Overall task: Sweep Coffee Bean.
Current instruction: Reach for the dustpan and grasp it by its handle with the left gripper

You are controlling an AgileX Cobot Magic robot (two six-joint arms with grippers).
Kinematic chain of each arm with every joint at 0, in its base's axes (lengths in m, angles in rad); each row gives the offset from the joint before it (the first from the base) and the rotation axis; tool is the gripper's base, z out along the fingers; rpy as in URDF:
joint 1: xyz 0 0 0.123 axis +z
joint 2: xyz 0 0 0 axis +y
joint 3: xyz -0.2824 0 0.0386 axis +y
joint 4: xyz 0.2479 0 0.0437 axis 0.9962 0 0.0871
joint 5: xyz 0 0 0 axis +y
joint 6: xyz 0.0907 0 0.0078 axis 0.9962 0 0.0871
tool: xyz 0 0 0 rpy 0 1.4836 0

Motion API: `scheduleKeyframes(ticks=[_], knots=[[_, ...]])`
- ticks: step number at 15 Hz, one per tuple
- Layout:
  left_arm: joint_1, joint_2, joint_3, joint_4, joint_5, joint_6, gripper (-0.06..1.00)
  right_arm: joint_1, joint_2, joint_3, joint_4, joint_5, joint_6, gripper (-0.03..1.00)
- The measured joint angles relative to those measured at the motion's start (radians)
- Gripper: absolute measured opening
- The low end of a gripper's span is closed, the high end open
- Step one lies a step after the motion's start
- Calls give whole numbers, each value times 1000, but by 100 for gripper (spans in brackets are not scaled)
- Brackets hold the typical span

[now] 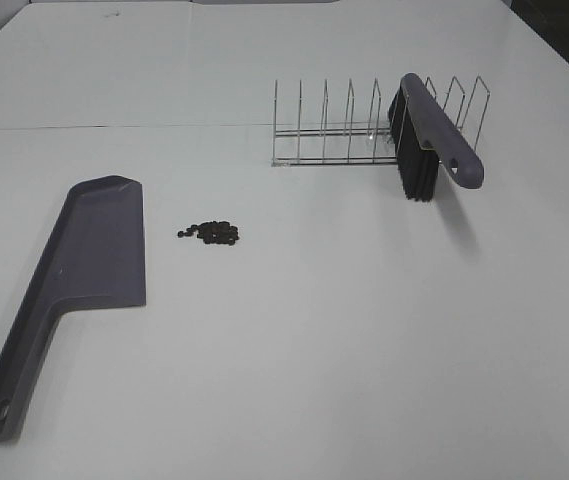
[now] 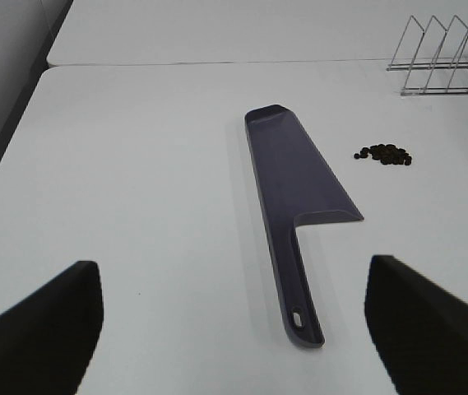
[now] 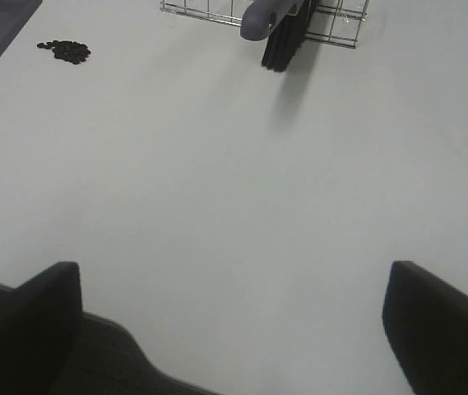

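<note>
A small pile of dark coffee beans lies on the white table, just right of the grey-purple dustpan, which lies flat with its handle toward the near left edge. The beans and dustpan also show in the left wrist view, ahead of my open left gripper. A brush with black bristles and a grey handle leans in the wire rack. My right gripper is open and empty over bare table, with the brush and beans far ahead. Neither gripper appears in the high view.
The wire rack stands at the back right of the table. A seam between two table tops runs across behind the dustpan. The table's left edge drops off well to the left of the dustpan.
</note>
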Motion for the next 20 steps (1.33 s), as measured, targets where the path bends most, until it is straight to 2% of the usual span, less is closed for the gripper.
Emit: scheduleKeyframes(ticks=[8, 12, 20], knots=[[0, 0, 0, 0, 0, 0, 79, 0, 0, 0, 0, 0, 4, 93], [0, 0, 0, 0, 0, 0, 79, 0, 0, 0, -49, 0, 78, 93], [0, 0, 0, 0, 0, 0, 79, 0, 0, 0, -54, 0, 90, 93]])
